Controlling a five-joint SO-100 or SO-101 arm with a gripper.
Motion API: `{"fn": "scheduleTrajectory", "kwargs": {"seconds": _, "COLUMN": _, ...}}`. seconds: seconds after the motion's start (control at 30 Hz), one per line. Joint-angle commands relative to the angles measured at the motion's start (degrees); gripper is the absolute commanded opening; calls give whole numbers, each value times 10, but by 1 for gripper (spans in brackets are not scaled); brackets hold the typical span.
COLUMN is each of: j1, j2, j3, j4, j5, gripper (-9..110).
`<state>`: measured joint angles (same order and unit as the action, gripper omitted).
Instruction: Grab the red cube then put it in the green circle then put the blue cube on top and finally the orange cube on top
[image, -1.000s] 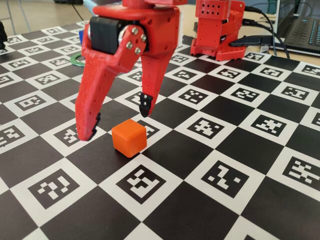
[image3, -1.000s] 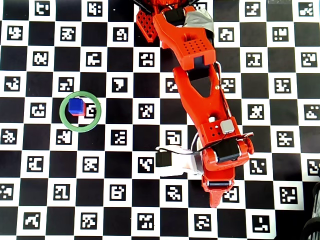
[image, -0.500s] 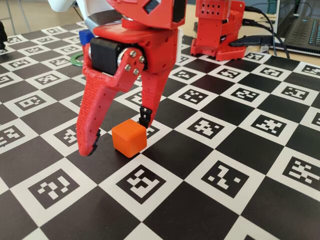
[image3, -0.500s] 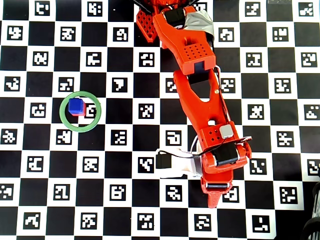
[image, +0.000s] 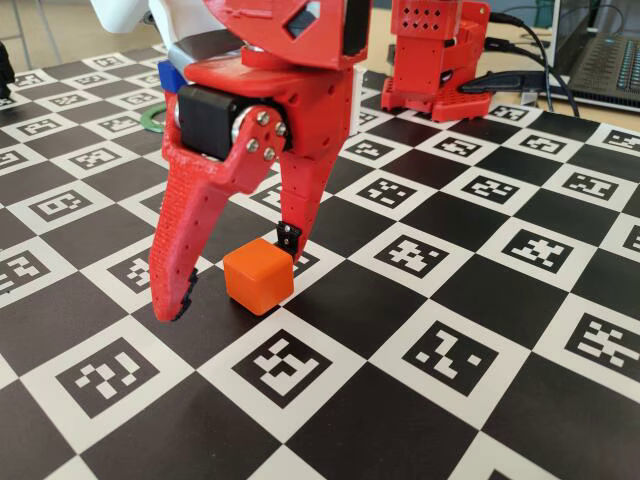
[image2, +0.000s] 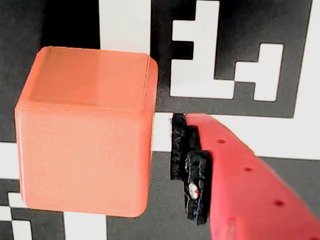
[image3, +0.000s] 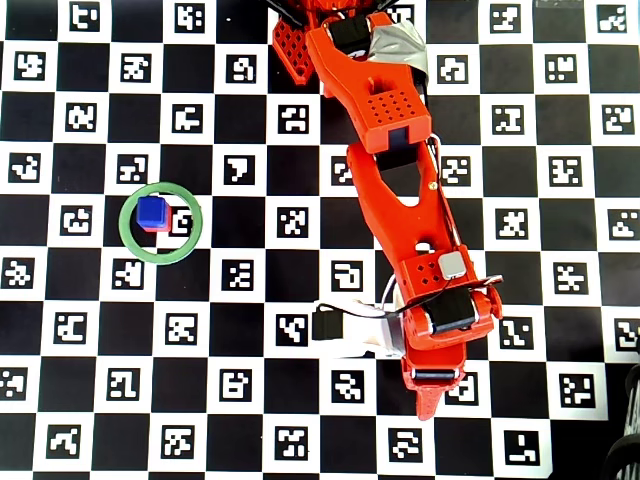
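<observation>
The gripper (image: 232, 272) is spread wide, and the orange cube (image: 259, 275) stands on the checkered board (image: 480, 330) between its two fingers. In the fixed view one fingertip (image: 288, 240) is just behind the cube, and the other fingertip (image: 175, 305) is well to its left (no contact is seen). In the wrist view a small gap separates the cube (image2: 85, 132) from the padded finger (image2: 192, 167). Far from the fingers, the blue cube (image3: 151, 210) sits on the red cube (image3: 160, 222) inside the green circle (image3: 160, 254).
</observation>
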<state>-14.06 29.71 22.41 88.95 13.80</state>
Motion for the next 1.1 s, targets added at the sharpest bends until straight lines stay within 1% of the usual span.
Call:
{"fn": "scheduleTrajectory", "kwargs": {"seconds": 0.0, "j1": 0, "j2": 17, "j3": -46, "j4": -9, "j5": 4, "gripper": 46}}
{"fn": "scheduleTrajectory", "kwargs": {"seconds": 0.13, "j1": -2, "j2": 14, "j3": -46, "j4": -10, "j5": 4, "gripper": 45}}
{"fn": "scheduleTrajectory", "kwargs": {"seconds": 0.23, "j1": -3, "j2": 13, "j3": -46, "j4": -11, "j5": 4, "gripper": 40}}
{"fn": "scheduleTrajectory", "kwargs": {"seconds": 0.33, "j1": -3, "j2": 13, "j3": -46, "j4": -11, "j5": 1, "gripper": 32}}
{"fn": "scheduleTrajectory", "kwargs": {"seconds": 0.43, "j1": -3, "j2": 12, "j3": -46, "j4": -11, "j5": 0, "gripper": 21}}
{"fn": "scheduleTrajectory", "kwargs": {"seconds": 0.6, "j1": -4, "j2": 12, "j3": -47, "j4": -11, "j5": -7, "gripper": 11}}
{"fn": "scheduleTrajectory", "kwargs": {"seconds": 0.87, "j1": -4, "j2": 30, "j3": -45, "j4": 2, "j5": -18, "gripper": 8}}
{"fn": "scheduleTrajectory", "kwargs": {"seconds": 0.97, "j1": 5, "j2": 76, "j3": -19, "j4": 16, "j5": -33, "gripper": 8}}
{"fn": "scheduleTrajectory", "kwargs": {"seconds": 1.07, "j1": 22, "j2": 154, "j3": 54, "j4": 21, "j5": -50, "gripper": 8}}
